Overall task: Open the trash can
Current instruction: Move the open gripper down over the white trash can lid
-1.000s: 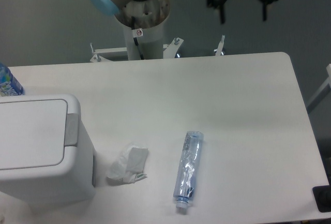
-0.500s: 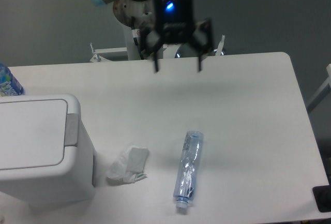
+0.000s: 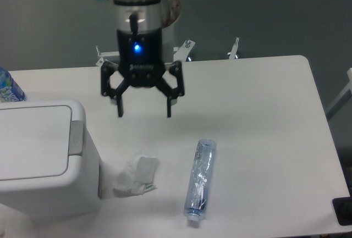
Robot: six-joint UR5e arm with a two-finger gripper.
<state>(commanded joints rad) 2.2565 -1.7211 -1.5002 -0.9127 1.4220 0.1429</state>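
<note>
The trash can (image 3: pixel 44 161) is a large boxy white bin at the left front of the table, its flat lid shut and its grey push tab (image 3: pixel 76 138) on the right edge of the lid. My gripper (image 3: pixel 144 111) hangs open and empty above the table, to the right of and behind the push tab, its two black fingers pointing down and spread wide. It touches nothing.
A crumpled white tissue (image 3: pixel 136 175) lies on the table right of the bin. A clear plastic bottle (image 3: pixel 199 180) lies on its side further right. A blue-labelled bottle (image 3: pixel 8 87) stands behind the bin at the left edge. The arm's base (image 3: pixel 148 34) is at the table's back.
My gripper has moved left and forward, from the back right to above the middle, nearer the bin. It stays open. The bin's lid has not moved.
</note>
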